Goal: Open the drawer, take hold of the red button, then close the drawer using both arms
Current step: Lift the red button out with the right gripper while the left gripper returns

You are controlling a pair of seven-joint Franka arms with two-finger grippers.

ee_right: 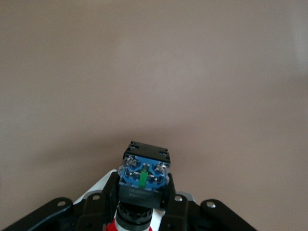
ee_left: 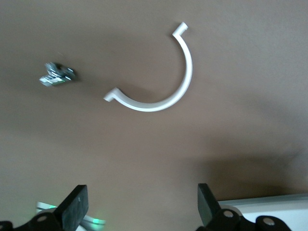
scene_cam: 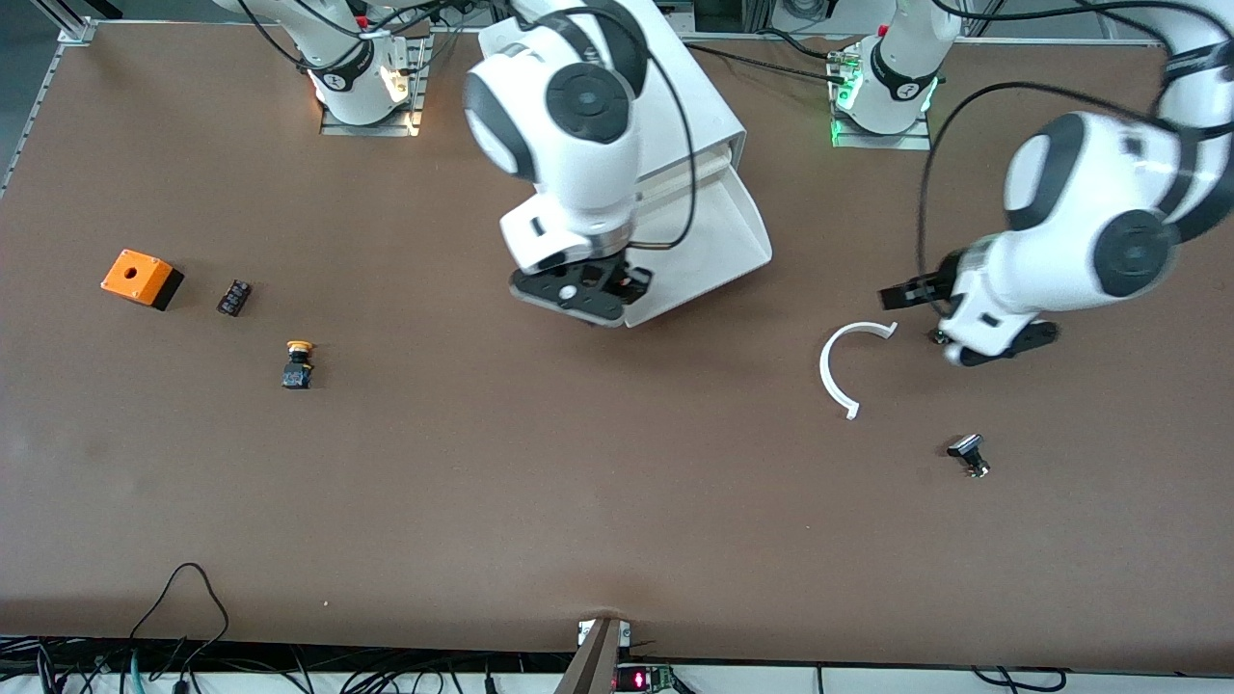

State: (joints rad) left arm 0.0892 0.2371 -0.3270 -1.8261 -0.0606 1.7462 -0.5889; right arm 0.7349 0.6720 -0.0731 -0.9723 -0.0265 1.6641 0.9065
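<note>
button [ee_right: 143, 179]: we can see a strip of pale print on the black body just under the blue base, but it's way too small and smeared for us to read any of it
arm joints [scene_cam: 340, 81]: there's a small round mark on each arm near its wrist, and we can't tell what either one says
device at the surface edge [scene_cam: 640, 679]: a red lit display shows there, though we can't make out any digits
everything else: no labels, brands or numbers we could read anywhere
</note>
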